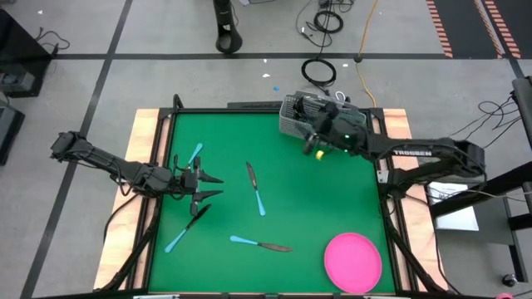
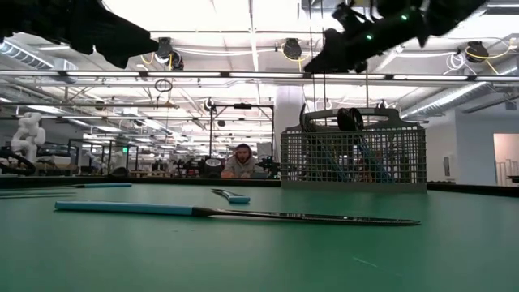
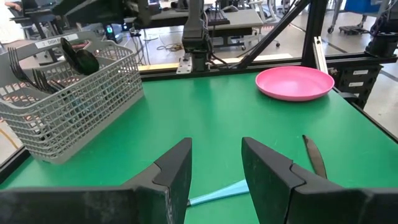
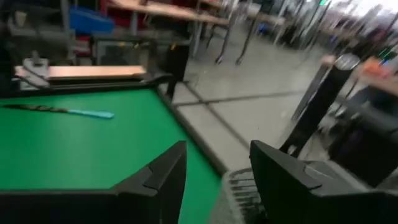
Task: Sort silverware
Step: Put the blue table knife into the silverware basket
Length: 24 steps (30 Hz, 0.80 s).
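While the right gripper [image 1: 306,133] hangs open and empty over the caddy [image 1: 293,119] at the table's far edge, apparently mid-drop-off, the left gripper [image 1: 208,186] stays open near the left edge; the right gripper must next close on loose silverware [image 1: 255,189] scattered mid-table.

Green table [image 1: 332,208]: pink plate [image 1: 352,262], grey mesh caddy [image 1: 296,116], four loose blue-handled silverware pieces [image 1: 255,189].

Both arms reach inward, left gripper [image 1: 209,187] and right gripper [image 4: 214,180] fingers parted, empty
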Each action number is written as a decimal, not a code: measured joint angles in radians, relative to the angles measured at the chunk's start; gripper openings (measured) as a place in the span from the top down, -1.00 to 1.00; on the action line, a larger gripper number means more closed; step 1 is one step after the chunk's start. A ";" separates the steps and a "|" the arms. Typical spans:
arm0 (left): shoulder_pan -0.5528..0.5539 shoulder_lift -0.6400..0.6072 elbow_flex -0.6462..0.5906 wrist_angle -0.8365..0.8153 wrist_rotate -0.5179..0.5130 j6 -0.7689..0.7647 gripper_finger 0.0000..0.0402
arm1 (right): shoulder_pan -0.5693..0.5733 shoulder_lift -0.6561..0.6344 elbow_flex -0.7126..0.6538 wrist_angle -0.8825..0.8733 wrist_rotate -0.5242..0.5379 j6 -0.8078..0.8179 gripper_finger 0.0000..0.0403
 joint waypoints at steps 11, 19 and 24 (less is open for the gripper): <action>0.000 0.000 0.000 0.002 0.003 -0.020 0.29 | 0.166 0.270 0.143 0.030 0.000 0.127 0.16; 0.000 0.000 0.000 0.010 0.004 -0.021 0.29 | 0.257 0.490 0.252 0.036 0.033 0.290 0.20; 0.000 0.000 0.000 0.013 0.005 -0.024 0.29 | 0.303 0.577 0.411 -0.113 -0.050 0.304 0.28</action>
